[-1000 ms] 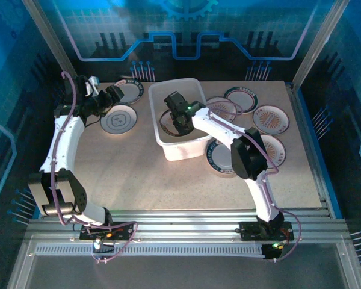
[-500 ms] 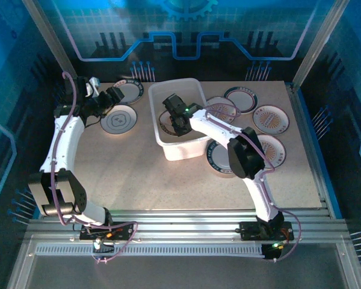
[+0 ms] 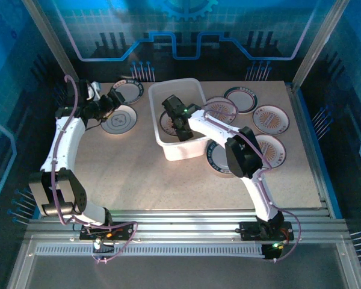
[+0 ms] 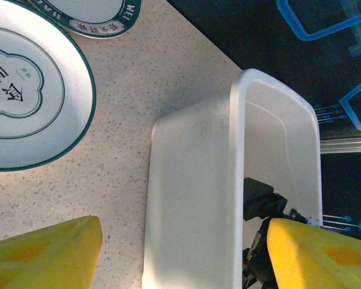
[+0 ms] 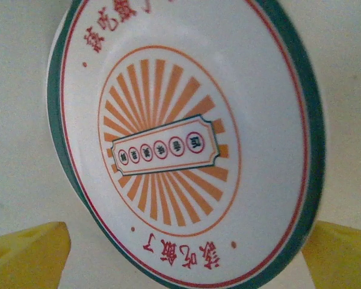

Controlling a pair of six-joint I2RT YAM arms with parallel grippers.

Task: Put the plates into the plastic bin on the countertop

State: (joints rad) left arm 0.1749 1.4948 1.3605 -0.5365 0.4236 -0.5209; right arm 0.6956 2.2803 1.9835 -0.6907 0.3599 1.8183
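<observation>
Top external view showed a beige speckled surface with a white translucent plastic bin standing near its far middle. Two white arms reached from the near edge, the left arm bending toward the far left corner and the right arm stretching over the bin.

Seven plates lay outside the bin. Two sat at far left: a green-rimmed plate and a second plate behind it. Five clustered to the right of the bin, among them an orange sunburst plate and a plate partly tucked beside the bin's near corner.

Right wrist view showed one orange sunburst plate lying inside the bin. The right hand hovered just above it, its yellow fingers spread wide and gripping nothing.

Left wrist view showed the left hand above the surface between the green-rimmed plate and the bin, its fingers wide apart and empty.

Judging by this, the task was at an early stage: at least one plate was in the bin and seven were left to move.
</observation>
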